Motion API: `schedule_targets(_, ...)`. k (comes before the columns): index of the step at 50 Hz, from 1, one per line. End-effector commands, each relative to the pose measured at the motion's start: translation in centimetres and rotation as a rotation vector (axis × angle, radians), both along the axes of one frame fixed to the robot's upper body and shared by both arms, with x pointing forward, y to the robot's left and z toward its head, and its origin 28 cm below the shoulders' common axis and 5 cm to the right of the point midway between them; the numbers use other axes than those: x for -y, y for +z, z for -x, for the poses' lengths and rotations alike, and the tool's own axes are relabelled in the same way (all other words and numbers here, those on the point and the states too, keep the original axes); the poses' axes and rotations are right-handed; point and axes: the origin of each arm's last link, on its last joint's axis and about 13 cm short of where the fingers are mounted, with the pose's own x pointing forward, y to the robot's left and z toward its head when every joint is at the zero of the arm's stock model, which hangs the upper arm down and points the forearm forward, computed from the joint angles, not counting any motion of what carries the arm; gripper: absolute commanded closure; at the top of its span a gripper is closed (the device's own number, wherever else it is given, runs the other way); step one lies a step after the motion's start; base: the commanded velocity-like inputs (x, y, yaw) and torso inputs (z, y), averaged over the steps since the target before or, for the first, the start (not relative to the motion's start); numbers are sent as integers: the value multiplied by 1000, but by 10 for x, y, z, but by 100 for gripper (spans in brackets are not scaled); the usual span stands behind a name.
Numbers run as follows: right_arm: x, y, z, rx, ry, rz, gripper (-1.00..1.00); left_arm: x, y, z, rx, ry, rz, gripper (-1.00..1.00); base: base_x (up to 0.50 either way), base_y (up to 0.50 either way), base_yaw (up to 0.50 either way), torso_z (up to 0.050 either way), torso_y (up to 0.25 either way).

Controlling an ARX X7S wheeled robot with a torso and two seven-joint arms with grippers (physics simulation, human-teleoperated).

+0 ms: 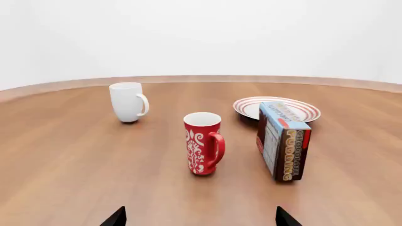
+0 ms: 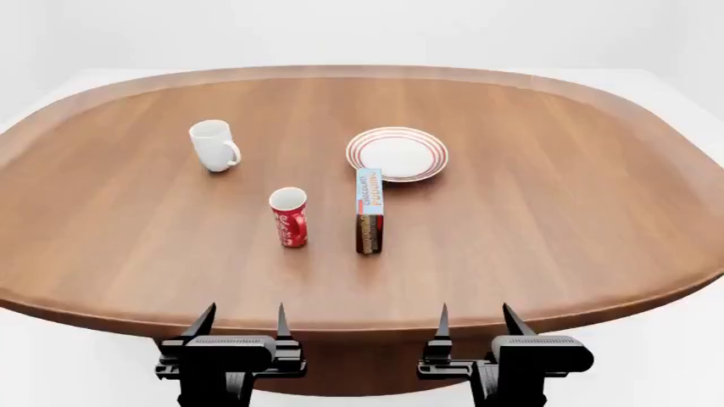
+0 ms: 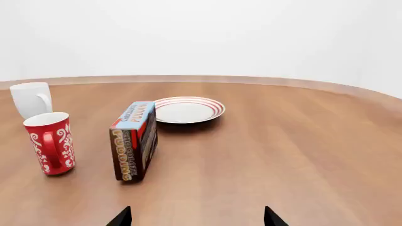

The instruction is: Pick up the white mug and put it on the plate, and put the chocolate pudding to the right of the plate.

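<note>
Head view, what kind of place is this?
Probably a simulated dining table setup: a large oval wooden table against plain white surroundings, holding a plate, two mugs and a pudding carton.

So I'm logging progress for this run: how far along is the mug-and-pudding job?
Nothing looks done yet. The white mug stands on the table, well left of the plate, which is bare. The chocolate pudding stands upright in front of the plate, not to its right. Nothing is in hand: the left gripper and right gripper sit open at the near edge. Both placements remain.
</note>
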Motion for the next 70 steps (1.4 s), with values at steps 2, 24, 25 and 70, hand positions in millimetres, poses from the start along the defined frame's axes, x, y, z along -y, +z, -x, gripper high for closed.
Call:
schedule_targets(2,0,0,0,2,-3,-19,-100,0,0,0,-2,0,4,-100,0,0,0,0,0)
schedule_targets(24,1,0,-1,-4,-18,-20,-100,1,0,0,-14,-17,-12,-100,0,0,0,0,0)
schedule_targets(25,1,0,-1,-5,-18,-18,-100,1,0,0,-15,-18,-12,-100,0,0,0,0,0)
schedule_targets(70,67,166,37,800,-260,-62,-100,-68,153,55,717,459,-118,-100,0,0,0,0,0)
